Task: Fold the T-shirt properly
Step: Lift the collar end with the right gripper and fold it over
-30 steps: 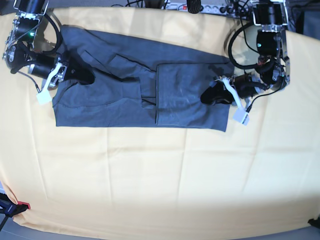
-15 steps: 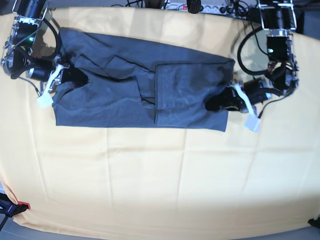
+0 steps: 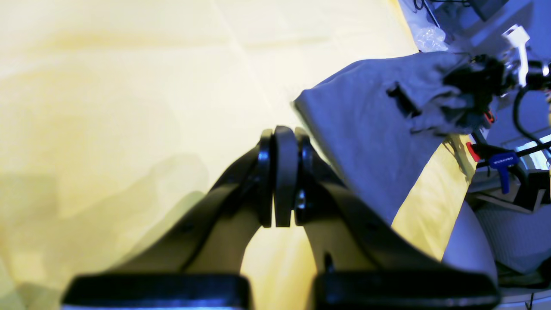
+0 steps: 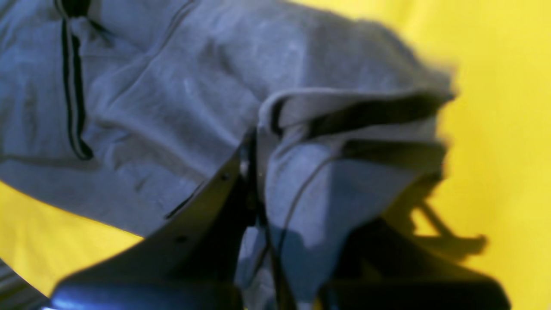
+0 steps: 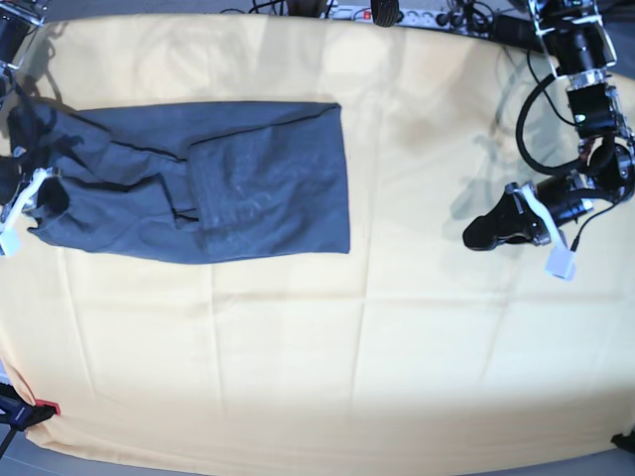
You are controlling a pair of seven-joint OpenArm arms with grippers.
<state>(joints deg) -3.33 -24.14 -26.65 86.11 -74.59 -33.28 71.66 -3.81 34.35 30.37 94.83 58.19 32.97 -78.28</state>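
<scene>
We see our left gripper (image 5: 478, 236) pinched together, empty, over bare tablecloth (image 5: 298, 347). Well apart across the table, our right gripper (image 5: 45, 198) is clamped on the T-shirt (image 5: 238, 178) edge, cloth bunched at its fingers.

Robot lab or test bench, not a home. Evidence: two black robot arms, one (image 5: 580, 109) at the bench's right edge and one at the left edge, exposed cables looping off the right arm. Bench (image 5: 317, 347) draped in a pale yellow cloth with fold creases, edges hanging over. Power strip (image 5: 397, 14) plus a tangle of cables along the far edge. Left wrist view shows a blue-handled clamp (image 3: 501, 165) pinning the cloth at the bench edge, more black cables and equipment beyond it. Another clamp (image 5: 25, 412), red and black, at the near left corner.
</scene>
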